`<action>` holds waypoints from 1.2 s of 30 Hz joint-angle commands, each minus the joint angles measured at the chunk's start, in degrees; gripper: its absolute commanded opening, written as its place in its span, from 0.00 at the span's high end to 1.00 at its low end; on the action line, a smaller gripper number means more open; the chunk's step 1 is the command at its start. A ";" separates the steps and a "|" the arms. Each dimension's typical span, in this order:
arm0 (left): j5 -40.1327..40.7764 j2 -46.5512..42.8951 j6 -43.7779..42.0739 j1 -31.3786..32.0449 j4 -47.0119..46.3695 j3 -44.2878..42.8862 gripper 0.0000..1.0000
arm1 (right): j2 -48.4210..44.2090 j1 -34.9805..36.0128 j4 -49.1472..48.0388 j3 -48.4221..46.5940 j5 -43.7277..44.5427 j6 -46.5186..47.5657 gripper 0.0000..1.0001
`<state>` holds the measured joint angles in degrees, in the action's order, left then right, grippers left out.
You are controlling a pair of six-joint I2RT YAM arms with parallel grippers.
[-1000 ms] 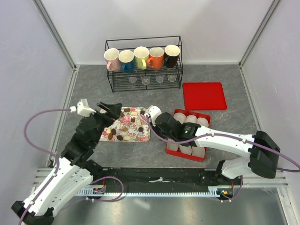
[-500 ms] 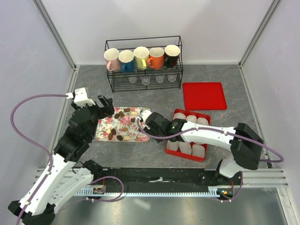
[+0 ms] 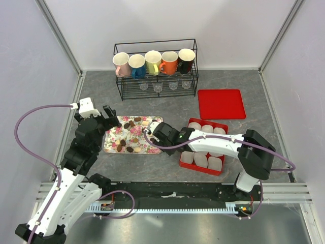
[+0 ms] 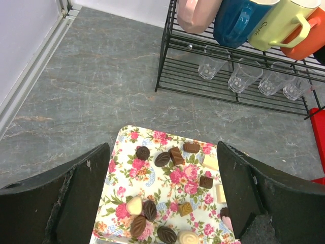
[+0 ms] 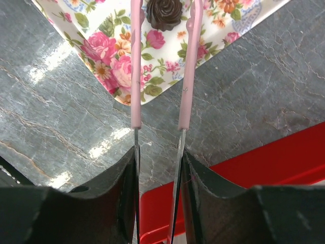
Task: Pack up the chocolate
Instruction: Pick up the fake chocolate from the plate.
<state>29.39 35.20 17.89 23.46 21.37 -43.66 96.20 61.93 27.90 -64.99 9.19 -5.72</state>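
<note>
1. Between the fingers of the right gripper run the two metal blades of a pair of tweezers. The fingers are clamped on the blades, and the pink tips stand apart.
2. Straight ahead of this hand, between those tips, lies one dark rosette chocolate on a corner of the flowered tray. A tip sits just beside it on either side; whether either touches it cannot be told. The piece is round, so no long axis governs the pinch, and the tips need only close on it.
3. Behind the fingers and off to their right lies the red box, the likely destination.
4. Over the tray's other end hangs the left gripper, jaws wide apart and holding nothing. The remaining chocolates lie ahead of and below it. The right arm is judged the nearer to the chosen piece.
5. Only the right wrist view shows the tips straddling the piece. The top view hides this under the hand, but it alone shows the white paper cups in the box. Both the left wrist view and the top view show how the other pieces are spread.
</note>
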 commanded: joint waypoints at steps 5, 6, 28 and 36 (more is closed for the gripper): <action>-1.26 0.04 -2.16 -0.79 -0.71 0.33 0.08 | 0.74 0.12 0.49 -2.68 -0.84 0.97 0.58; -1.44 0.04 -2.16 -0.87 -0.71 0.33 0.08 | 0.83 0.12 0.58 -2.68 -0.84 0.97 0.58; -2.32 -0.66 -1.89 -1.40 -0.71 0.59 0.09 | -0.22 0.12 4.18 -4.79 1.18 1.41 0.79; -2.40 -1.36 -1.89 -1.58 -0.80 0.77 0.09 | -2.86 0.12 3.22 -5.06 2.85 0.62 0.85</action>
<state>27.77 34.41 17.87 22.20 21.37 -43.05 96.64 61.93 32.14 -67.55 9.78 -4.45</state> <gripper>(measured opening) 0.914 0.366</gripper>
